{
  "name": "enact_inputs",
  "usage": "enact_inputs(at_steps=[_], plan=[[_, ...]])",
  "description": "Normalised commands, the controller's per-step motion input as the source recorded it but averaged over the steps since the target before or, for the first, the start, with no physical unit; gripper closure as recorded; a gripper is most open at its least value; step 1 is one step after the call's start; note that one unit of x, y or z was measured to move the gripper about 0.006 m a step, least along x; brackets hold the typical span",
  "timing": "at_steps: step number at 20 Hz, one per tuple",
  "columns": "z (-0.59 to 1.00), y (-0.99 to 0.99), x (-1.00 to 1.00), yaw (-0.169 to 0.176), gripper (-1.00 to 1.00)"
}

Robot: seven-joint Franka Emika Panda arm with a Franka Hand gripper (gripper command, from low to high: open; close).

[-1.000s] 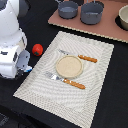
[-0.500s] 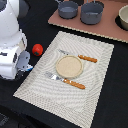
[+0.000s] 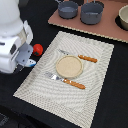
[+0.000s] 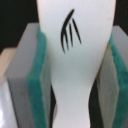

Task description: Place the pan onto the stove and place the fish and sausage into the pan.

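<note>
White fish point(image 4: 75, 65) sits clamped between the hand's point(image 4: 75, 75) green pads point(image 4: 40, 85), nothing shifted from the earlier frame, arm at the mat's point(image 3: 95, 95) edge beside the sausage point(image 3: 37, 48), pan point(image 3: 68, 9) and pot point(image 3: 92, 12) on the far stove point(image 3: 85, 29), black table point(image 3: 117, 95) open around.

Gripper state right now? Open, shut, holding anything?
Gripper: shut on the fish, its white body clamped between the teal pads in the wrist view.
</note>
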Motion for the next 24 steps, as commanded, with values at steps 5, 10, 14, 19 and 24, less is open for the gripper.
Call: enact_inputs(at_steps=[5, 10, 14, 19, 24], plan=[[0.83, 0.98, 0.37, 0.000, 1.00], [0.37, 0.96, 0.34, 0.000, 1.00], [0.04, 1.00, 0.22, 0.000, 1.00], [0.20, 1.00, 0.20, 0.000, 1.00], [0.38, 1.00, 0.17, 0.000, 1.00]])
